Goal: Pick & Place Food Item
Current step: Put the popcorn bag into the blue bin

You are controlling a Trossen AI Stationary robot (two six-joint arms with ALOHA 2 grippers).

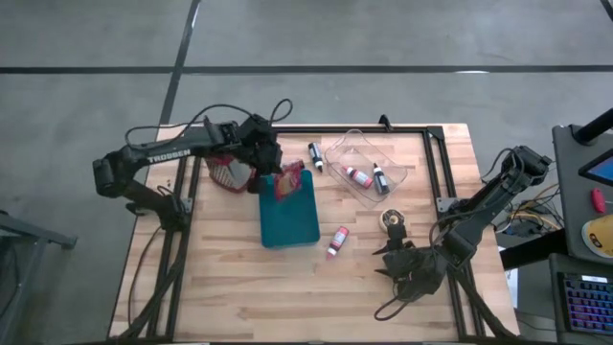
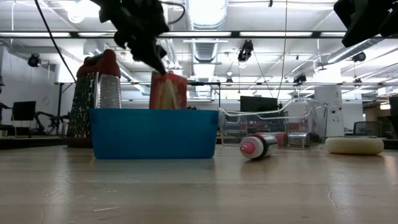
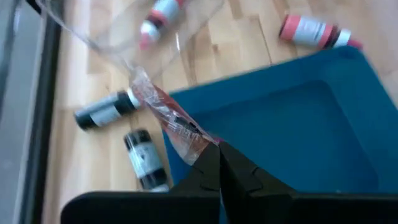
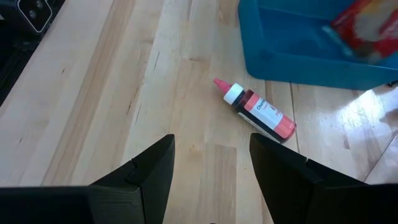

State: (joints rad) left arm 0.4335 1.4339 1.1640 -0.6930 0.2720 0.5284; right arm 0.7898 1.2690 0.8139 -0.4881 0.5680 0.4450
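A clear and red food packet hangs over the far end of the blue bin. My left gripper is shut on its top. In the low view the packet stands up above the bin's rim; the bin's wall hides its lower end. My right gripper waits open near the table's front right, with nothing between its fingers. My left gripper pinches the packet's upper edge between the free ends of its two fingers. The fingers come from above, slanting down from the table's left. The packet hangs below them, tilted, reaching down into the bin's far end.
A metal grater with a red handle stands left of the bin. A clear tub holding small bottles sits at the far right. Loose bottles lie right of the bin and near the far edge. A pale round object lies near my right gripper.
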